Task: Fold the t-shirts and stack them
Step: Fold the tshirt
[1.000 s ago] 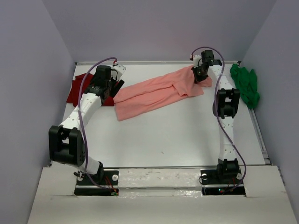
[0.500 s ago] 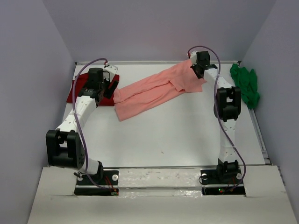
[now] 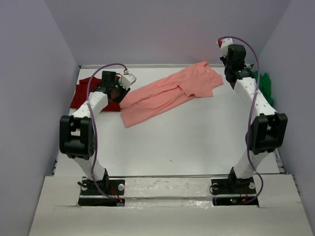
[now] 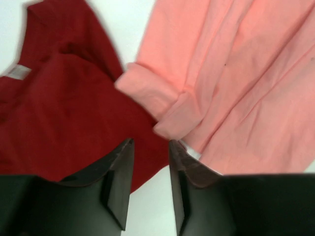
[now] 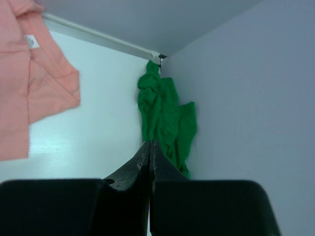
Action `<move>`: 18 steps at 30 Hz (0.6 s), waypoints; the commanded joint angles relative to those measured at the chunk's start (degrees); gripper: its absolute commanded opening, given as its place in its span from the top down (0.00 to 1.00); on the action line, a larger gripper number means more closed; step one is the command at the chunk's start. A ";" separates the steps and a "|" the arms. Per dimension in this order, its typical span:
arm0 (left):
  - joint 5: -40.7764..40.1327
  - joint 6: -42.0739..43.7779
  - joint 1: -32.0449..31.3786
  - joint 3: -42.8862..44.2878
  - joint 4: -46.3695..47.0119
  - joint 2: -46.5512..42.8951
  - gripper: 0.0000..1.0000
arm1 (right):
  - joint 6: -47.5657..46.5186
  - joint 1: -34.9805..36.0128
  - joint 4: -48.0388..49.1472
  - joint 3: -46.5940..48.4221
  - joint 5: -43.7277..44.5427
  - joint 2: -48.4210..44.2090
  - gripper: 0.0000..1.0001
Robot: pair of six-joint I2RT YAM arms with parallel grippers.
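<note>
The salmon-pink t-shirt (image 3: 167, 96) lies stretched slantwise across the far half of the table, its rolled corner (image 4: 167, 110) just ahead of my left gripper (image 4: 150, 147). That gripper's jaws stand part open with nothing between them, over the edge of the dark red t-shirt (image 4: 64, 108), which shows a small neck label (image 4: 17, 73). In the top view the left gripper (image 3: 119, 94) sits where the two shirts meet. My right gripper (image 5: 149, 143) is shut and empty, raised near the far right corner (image 3: 230, 66). It points at the crumpled bright green t-shirt (image 5: 165, 118).
The dark red shirt (image 3: 81, 93) lies against the left wall. The green shirt (image 3: 266, 83) is bunched against the right wall, partly behind the right arm. Walls close the table on three sides. Bare white tabletop (image 3: 187, 142) fills the near half.
The right gripper has left the pink shirt's far end and swung up and right toward the green shirt. The left gripper's jaws have narrowed at the pink shirt's near corner.
</note>
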 commanded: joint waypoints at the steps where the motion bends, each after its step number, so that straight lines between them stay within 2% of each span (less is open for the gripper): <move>1: 4.23 2.97 -0.23 5.61 -5.02 9.63 0.67 | 0.80 -0.48 -1.41 -7.11 0.74 -6.28 1.00; 2: 4.76 3.32 -0.23 6.40 -4.94 12.00 0.81 | 0.98 -0.48 -1.69 -8.26 0.81 -7.34 1.00; 3: 5.11 3.50 -0.23 7.45 -4.68 12.81 0.86 | 1.24 -0.48 -2.13 -10.88 1.16 -9.09 1.00; 7: 7.22 3.77 -0.23 10.44 -4.23 15.36 0.92 | 1.86 -0.48 -3.27 -15.30 1.34 -11.39 1.00; 9: 8.97 3.59 -0.23 12.20 -4.93 16.68 1.00 | 2.21 -0.48 -3.98 -16.53 1.96 -12.01 1.00; 13: 10.30 3.06 -0.23 14.83 -6.60 19.22 1.00 | 3.00 -0.48 -5.73 -17.24 1.70 -12.10 1.00; 18: 8.11 3.32 -0.84 17.13 -12.48 22.30 1.00 | 2.65 -0.48 -7.05 -16.80 2.75 -11.92 1.00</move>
